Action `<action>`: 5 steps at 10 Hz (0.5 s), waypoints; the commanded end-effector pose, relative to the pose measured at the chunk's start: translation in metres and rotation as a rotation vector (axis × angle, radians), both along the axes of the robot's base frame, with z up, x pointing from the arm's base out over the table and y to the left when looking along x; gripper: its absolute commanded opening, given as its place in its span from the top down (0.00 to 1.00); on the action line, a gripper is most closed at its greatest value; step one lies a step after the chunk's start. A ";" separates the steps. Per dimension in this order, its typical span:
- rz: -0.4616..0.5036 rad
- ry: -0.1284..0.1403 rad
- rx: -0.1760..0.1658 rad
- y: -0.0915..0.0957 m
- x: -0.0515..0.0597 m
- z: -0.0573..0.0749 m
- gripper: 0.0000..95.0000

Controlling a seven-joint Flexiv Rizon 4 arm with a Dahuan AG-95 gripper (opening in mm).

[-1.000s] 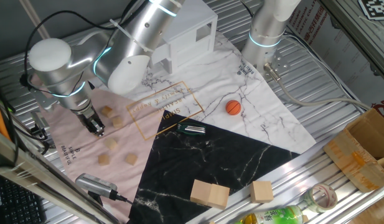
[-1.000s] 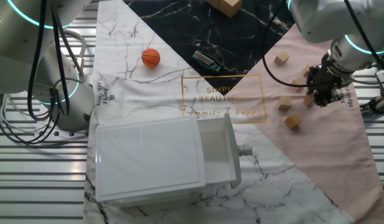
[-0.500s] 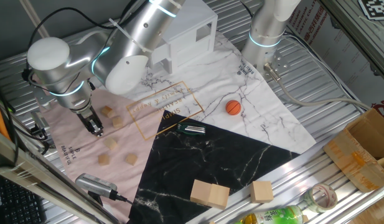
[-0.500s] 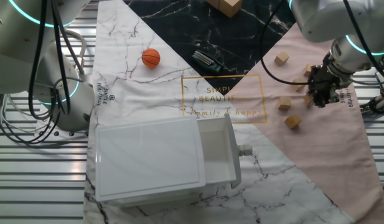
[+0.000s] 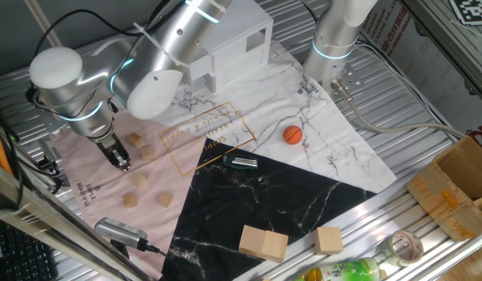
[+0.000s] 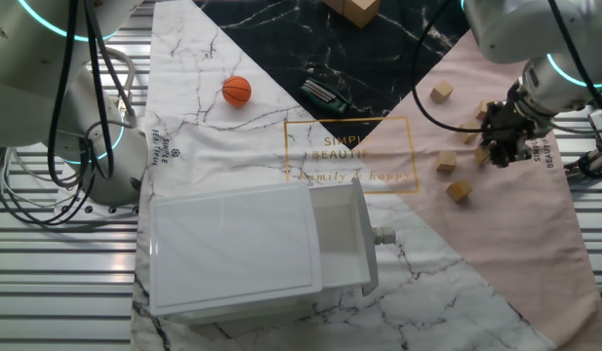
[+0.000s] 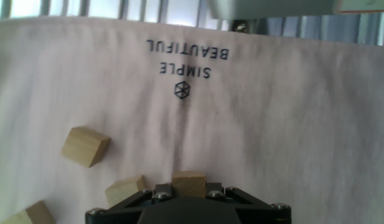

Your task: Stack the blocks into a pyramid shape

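Your end effector point(image 5: 120, 161) pinches one small light-tan wooden cube point(image 7: 188, 184) above pink cloth point(image 7: 279, 124). Hand view shows held cube; one fixed view hides it.

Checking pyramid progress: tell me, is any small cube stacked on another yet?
No. In one fixed view the small cubes lie singly on the pink cloth, none atop another.

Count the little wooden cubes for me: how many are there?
6. Five cubes lie loose on the pink cloth: two on one side of the tool, three on the other. The sixth sits at the tool, clear only in the hand view.
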State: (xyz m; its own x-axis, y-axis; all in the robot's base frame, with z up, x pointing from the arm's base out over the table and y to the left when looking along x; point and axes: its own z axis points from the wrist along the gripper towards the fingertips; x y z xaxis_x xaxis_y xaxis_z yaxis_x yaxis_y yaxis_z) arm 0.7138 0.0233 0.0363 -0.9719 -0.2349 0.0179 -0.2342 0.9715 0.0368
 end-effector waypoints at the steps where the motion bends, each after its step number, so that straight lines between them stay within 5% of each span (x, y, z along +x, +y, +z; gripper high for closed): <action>1: 0.462 -0.030 -0.001 0.002 -0.002 0.002 1.00; 5: 0.778 -0.081 -0.005 0.002 -0.002 0.002 1.00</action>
